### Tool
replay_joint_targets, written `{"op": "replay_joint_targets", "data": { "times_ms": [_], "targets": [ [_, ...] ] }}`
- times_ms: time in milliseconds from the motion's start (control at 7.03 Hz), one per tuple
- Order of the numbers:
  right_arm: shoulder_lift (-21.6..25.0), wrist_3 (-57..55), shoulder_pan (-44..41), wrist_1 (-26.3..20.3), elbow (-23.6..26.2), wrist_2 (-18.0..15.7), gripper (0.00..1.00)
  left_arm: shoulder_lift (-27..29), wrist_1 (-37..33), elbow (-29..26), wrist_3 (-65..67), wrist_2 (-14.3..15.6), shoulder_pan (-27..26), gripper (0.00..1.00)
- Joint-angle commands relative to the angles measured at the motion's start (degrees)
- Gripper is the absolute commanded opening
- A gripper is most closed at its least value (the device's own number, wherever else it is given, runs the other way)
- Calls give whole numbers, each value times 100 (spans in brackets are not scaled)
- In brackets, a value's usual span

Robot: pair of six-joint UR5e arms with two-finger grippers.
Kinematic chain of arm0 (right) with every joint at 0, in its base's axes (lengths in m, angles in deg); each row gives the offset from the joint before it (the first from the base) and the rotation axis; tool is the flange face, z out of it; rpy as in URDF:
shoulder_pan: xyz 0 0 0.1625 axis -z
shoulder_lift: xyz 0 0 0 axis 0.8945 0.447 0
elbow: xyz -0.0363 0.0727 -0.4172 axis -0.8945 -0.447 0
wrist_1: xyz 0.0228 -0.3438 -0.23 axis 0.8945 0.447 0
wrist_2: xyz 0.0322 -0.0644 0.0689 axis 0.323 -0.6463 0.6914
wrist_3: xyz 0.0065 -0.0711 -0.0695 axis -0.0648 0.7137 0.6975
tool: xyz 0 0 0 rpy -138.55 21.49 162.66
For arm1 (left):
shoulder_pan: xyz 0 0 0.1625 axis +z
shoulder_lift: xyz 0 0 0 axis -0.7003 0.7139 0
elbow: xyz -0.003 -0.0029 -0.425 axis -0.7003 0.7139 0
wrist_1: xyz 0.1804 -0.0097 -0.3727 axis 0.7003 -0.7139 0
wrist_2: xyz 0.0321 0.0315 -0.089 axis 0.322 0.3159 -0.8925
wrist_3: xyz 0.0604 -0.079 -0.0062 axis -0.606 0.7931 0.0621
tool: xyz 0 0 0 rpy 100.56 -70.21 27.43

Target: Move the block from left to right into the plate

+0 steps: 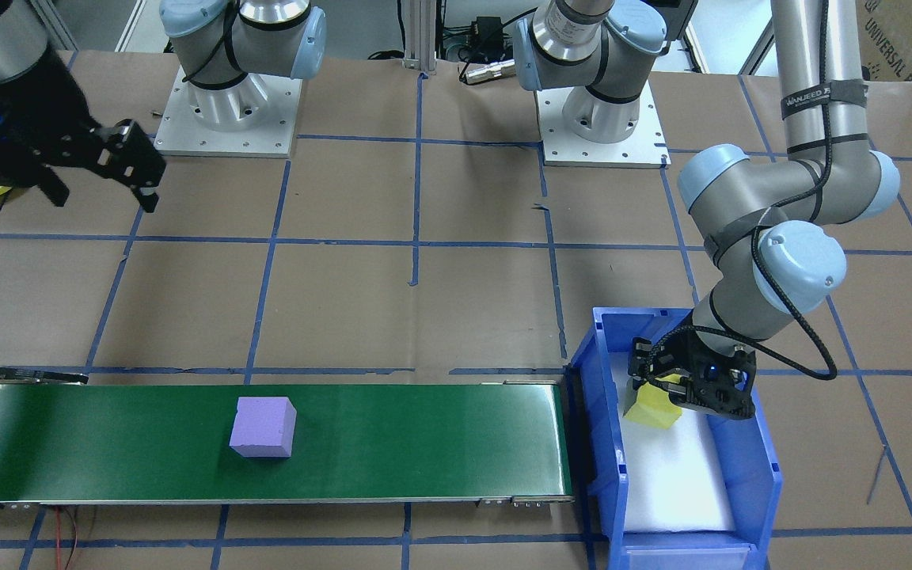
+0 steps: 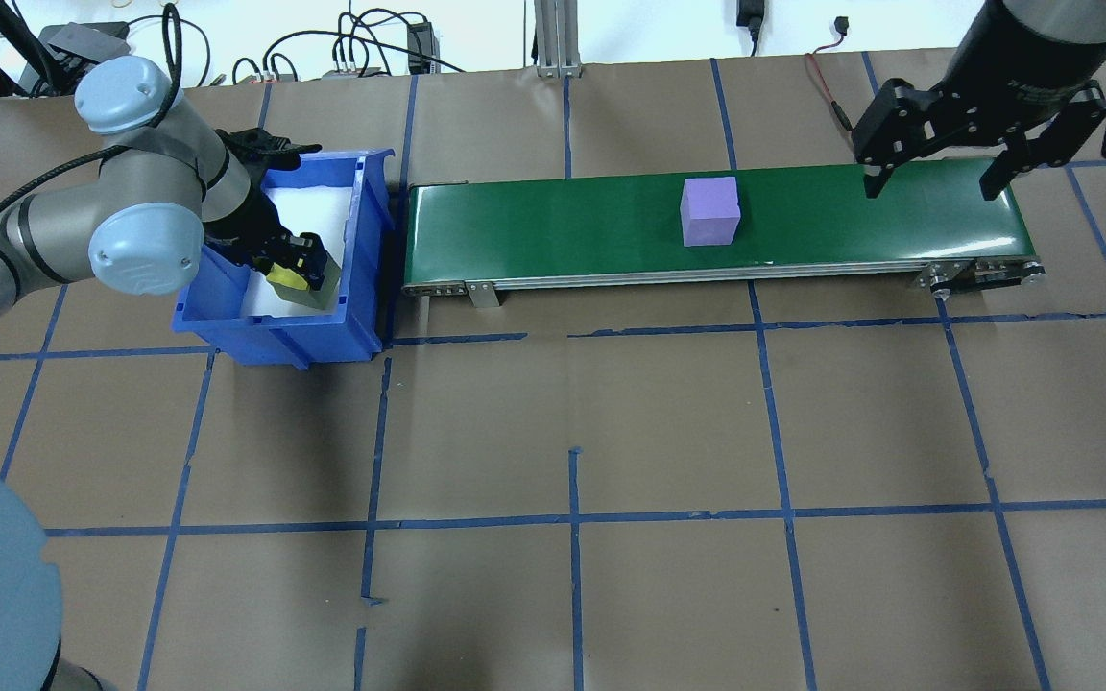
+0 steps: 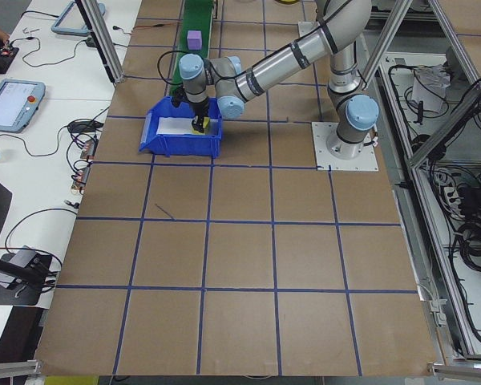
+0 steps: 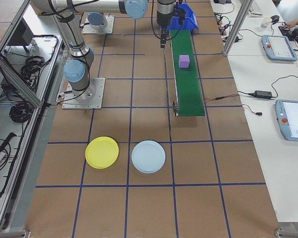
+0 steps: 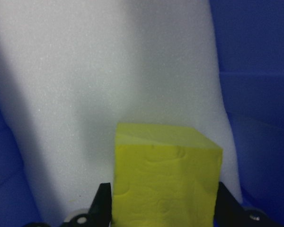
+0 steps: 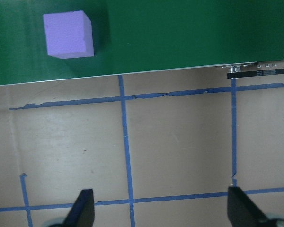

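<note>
The left gripper pinches a yellow block between its fingers, inside the blue bin over white foam. The right gripper hangs spread above the table beside the belt, a purple block nearby. The yellow plate lies well apart.

purple cube, yellow cube, green belt

A: Where's the near arm reaching?
B: Into the blue bin; its hand hangs over the white lining.
A: And further along the tabletop?
B: A purple block on the green belt.
</note>
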Motion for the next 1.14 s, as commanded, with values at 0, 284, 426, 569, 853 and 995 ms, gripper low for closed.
{"op": "replay_joint_targets", "data": {
  "times_ms": [0,284,426,569,853,995],
  "targets": [
    [-848,994,813,488,-256,632,100,-517,260,-398,257,-4,-146,49],
    [-1500,1298,1036,1063,-265,917,100,-1099,260,-681,625,31,-812,50],
    [-1807,1298,1053,1308,-317,943,100,-1109,382,-734,1054,14,-1129,50],
    [-1897,1307,1080,1389,-388,1309,100,-1022,513,-682,1571,-4,-1384,50],
    [-2170,1447,1080,1644,-301,1655,100,-480,523,-629,1568,-213,-1509,50],
    [-2310,1500,1080,1958,-292,1899,100,-207,654,-629,1559,-459,-1510,50]
  ]
}}
